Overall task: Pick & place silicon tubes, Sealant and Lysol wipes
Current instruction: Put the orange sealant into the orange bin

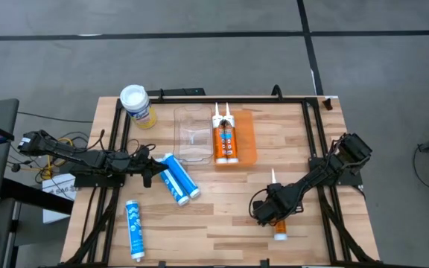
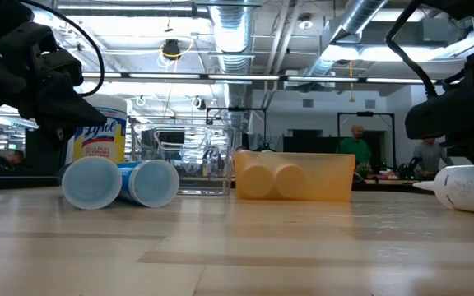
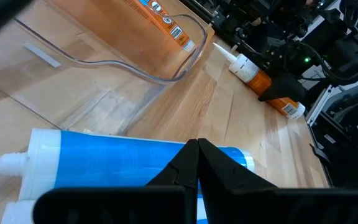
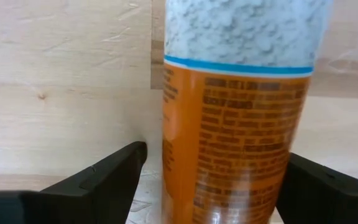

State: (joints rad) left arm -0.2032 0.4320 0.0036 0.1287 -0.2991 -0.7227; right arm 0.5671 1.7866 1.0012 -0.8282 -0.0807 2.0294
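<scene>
Two fingers of my right pincer (image 4: 210, 180) stand wide on either side of the orange sealant tube (image 1: 278, 223), lying flat on the tabletop (image 1: 222, 216) at lower right of the high view, not yet gripped. Best to settle low, keep the tube centred between the fingers, and close squarely on its body so it cannot roll. My left pincer (image 1: 149, 170) is shut, resting at the paired blue tubes (image 1: 177, 177) left of centre; Lysol wipes (image 1: 138, 105) stand upper left.
</scene>
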